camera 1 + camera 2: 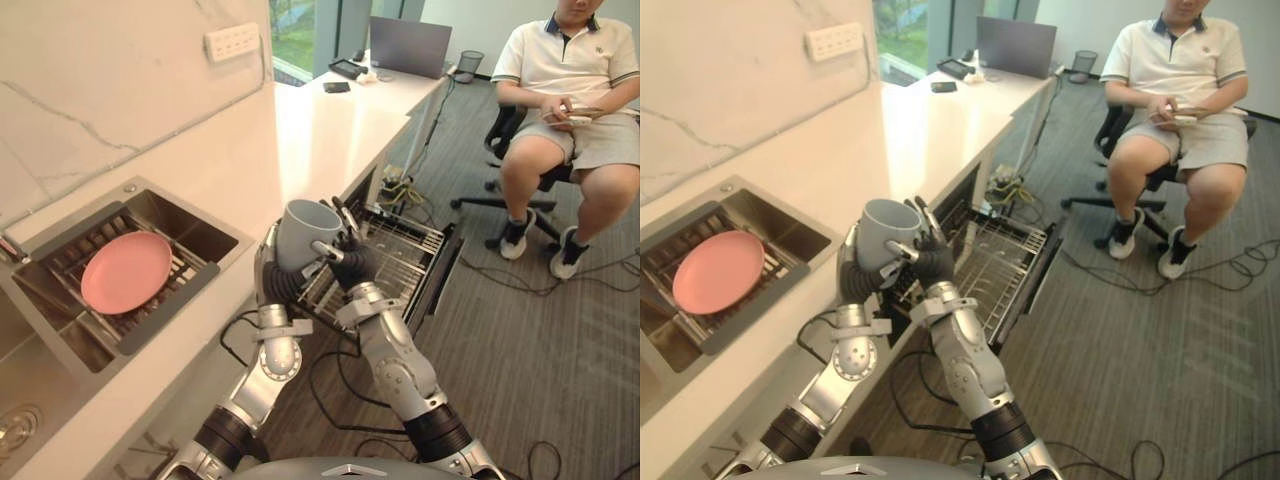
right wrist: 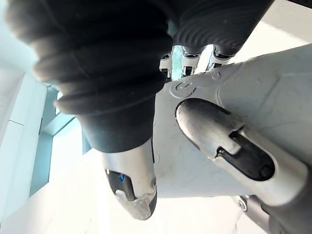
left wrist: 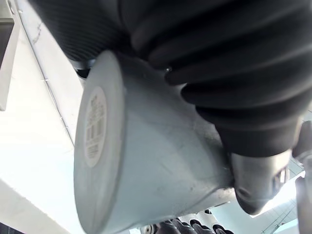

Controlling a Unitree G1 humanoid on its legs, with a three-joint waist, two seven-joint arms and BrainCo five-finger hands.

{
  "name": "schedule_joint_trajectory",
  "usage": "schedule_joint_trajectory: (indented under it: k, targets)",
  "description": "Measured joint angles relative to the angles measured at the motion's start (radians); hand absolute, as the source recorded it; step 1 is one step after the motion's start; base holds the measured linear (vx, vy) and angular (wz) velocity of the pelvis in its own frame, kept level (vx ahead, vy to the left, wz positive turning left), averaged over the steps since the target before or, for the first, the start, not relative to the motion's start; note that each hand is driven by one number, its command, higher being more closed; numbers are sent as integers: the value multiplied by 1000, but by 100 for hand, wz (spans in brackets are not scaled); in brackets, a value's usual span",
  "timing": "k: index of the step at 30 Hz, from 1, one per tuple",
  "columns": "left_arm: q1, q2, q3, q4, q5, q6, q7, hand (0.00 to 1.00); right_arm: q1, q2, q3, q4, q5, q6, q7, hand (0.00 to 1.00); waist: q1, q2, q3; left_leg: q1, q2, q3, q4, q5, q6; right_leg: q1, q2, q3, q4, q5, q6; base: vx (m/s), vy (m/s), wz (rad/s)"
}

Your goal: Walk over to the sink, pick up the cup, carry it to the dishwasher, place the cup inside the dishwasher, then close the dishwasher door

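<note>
A pale grey cup (image 1: pixel 305 233) is held upright in the air at the counter's front edge, just left of the open dishwasher (image 1: pixel 400 258). My left hand (image 1: pixel 270 268) grips it from the counter side; in the left wrist view its thumb (image 3: pixel 253 183) presses the cup's wall (image 3: pixel 146 161), whose labelled base faces the camera. From the dishwasher side my right hand (image 1: pixel 350 262) lies open against the cup, thumb across the wall and fingers up at the rim. Close up, that hand (image 2: pixel 224 141) lies on the cup (image 2: pixel 273 83). The dishwasher door hangs down with the wire rack (image 1: pixel 1002 262) pulled out.
A pink plate (image 1: pixel 125 270) lies on a rack in the sink (image 1: pixel 200 235) to my left. The white counter (image 1: pixel 320 130) runs back to a laptop (image 1: pixel 410 45). A person (image 1: pixel 565 90) sits on an office chair at the back right. Cables trail over the carpet.
</note>
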Motion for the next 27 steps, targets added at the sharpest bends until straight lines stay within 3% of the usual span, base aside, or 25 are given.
schedule_joint_trajectory:
  k: [12, 13, 27]
  targets:
    - [0, 7, 1, -2, 56, 19, 18, 100, -59, 0, 25, 40, 0, 58, -39, 0, 7, -5, -3, 0, -2, -17, 0, 6, 2, 14, 0, -19, -7, 5, 0, 2, 1, 4]
    - [0, 9, 1, -2, 58, 23, 18, 100, -63, 0, 26, 39, 0, 71, -38, 100, 7, -5, -3, 0, -2, -17, 0, 3, -3, 14, 0, -20, -7, 5, 0, 0, 0, 0]
    - [0, 35, 2, -3, 59, 36, 30, 100, -73, -2, 36, 40, -1, 97, -37, 100, 11, -13, -10, -8, -2, -26, 0, 9, 2, 14, 1, -28, -13, 9, -2, 22, 2, 1]
